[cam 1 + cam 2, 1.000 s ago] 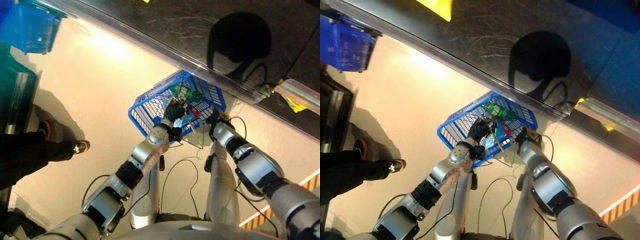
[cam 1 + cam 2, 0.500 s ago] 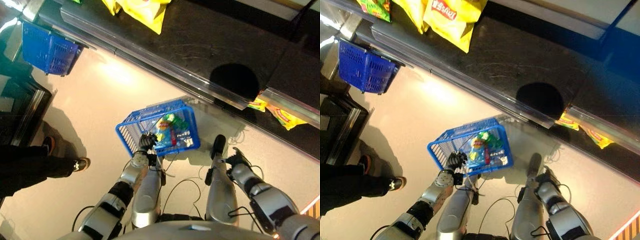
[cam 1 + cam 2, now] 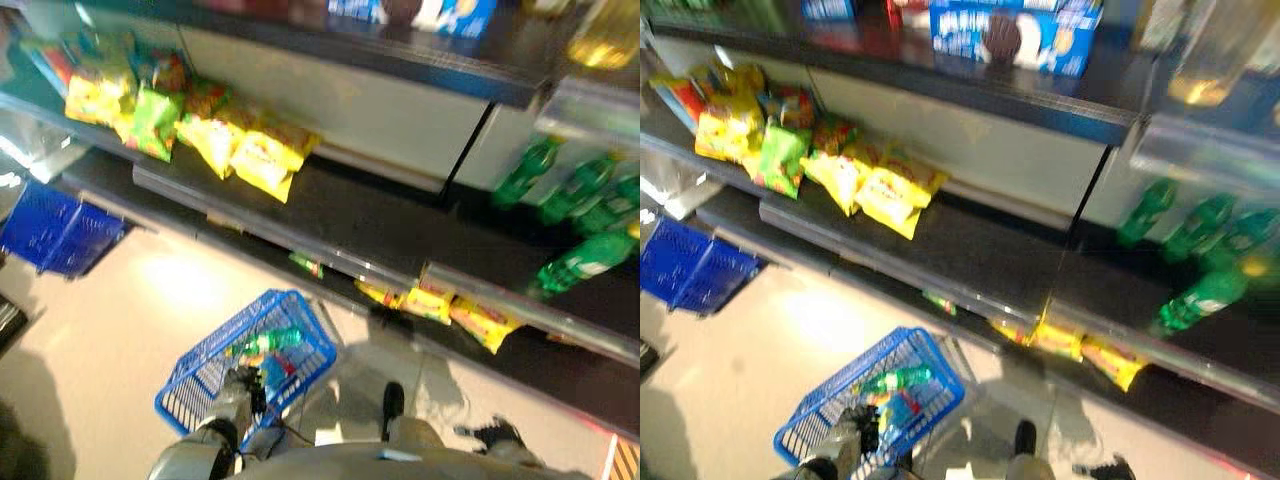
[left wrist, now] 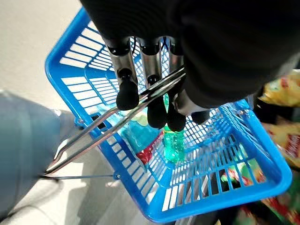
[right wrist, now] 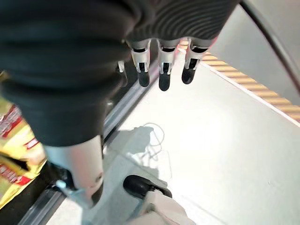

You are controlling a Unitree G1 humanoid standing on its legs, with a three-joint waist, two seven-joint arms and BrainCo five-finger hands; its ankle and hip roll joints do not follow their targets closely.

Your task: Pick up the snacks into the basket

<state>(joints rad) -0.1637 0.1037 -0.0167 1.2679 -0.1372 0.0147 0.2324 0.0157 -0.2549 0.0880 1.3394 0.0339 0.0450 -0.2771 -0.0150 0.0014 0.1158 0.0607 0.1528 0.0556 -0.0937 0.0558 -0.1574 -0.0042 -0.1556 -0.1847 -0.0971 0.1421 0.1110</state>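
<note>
**Blue basket hangs from the left hand below the snack shelves**

Blue plastic lattice forms the shopping basket [image 4: 93, 70], which hangs from its thin metal wire handles [image 4: 112, 119]. The left hand [image 4: 154, 101] has its dark-tipped fingers curled round those handles. Inside the basket lie a green plastic bottle [image 4: 174, 145] and some red and blue packets [image 4: 145, 147]; their print is too blurred to read. The right hand [image 5: 159, 70] hangs over pale floor [image 5: 225, 140], fingers straight and relaxed, holding nothing.

Ahead, a dark shelf [image 3: 380, 225] carries yellow and green snack bags [image 3: 200, 130]; their labels cannot be made out. More yellow bags [image 3: 450, 310] sit on a lower ledge, green bottles [image 3: 570, 220] stand farther right, and blue-and-white boxes [image 3: 1010, 35] line the shelf above. A second blue basket [image 3: 60, 235] sits on the floor, well apart to the left. Open pale floor lies between the two baskets and along the shelf's metal edge.
</note>
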